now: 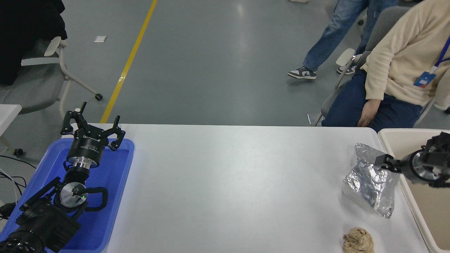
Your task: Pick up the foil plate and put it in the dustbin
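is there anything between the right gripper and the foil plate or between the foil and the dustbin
Nothing visible. The right gripper is already at the foil plate, at its upper right edge. The dustbin sits directly right of the foil, with the right gripper over the narrow gap between them.

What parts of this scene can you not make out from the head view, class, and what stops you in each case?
- Right gripper: its fingers and round body show at the foil plate's right edge; open or shut cannot be told.
- Foil plate: its right edge is hidden behind the right arm.
- Dustbin: cut off by the right and bottom picture edges.
- Blue tray: partly covered by the parked left gripper and arm.
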Robot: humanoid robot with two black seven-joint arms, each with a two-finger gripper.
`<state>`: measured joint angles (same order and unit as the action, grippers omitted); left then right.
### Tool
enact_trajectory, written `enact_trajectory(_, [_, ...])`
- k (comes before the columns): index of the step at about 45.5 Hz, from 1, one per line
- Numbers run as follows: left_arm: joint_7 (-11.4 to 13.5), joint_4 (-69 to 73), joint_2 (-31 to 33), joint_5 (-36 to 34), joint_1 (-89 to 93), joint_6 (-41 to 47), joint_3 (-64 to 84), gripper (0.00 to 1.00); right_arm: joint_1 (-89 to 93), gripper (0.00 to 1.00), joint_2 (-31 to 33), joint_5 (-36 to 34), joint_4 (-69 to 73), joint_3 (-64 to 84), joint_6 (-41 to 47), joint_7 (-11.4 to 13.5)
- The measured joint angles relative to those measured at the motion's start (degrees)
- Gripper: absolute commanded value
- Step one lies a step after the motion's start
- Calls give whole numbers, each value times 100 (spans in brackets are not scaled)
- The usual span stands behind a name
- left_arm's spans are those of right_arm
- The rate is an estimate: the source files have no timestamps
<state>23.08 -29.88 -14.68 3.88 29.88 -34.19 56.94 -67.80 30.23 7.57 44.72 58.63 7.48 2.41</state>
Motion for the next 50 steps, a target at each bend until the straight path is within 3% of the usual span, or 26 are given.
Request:
enact_trajectory(7, [2, 0, 0, 1, 0, 0, 1, 100, 393, 97, -18, -10, -214, -231, -183, -1])
enact_trajectory(14, [2, 0, 0, 2, 0, 0, 1, 100, 747, 83, -91, -19, -402, -514, -388, -2])
enact_trajectory(17, [2, 0, 0, 2, 0, 0, 1, 100, 910, 66, -118, -22, -470, -696, -536, -3])
enact_trajectory(22, [2, 0, 0, 2, 0, 0, 1, 100, 1137, 21, -150, -24, -546, -1000, -767, 1])
enact_trajectory(25, [2, 0, 0, 1, 0, 0, 1, 100, 1224, 0, -160, -29, -576, -1124, -854, 3])
enact_trajectory(50, [2, 0, 0, 0, 0, 0, 1, 100, 1422, 0, -183, -60, -572, -1476, -1047, 7])
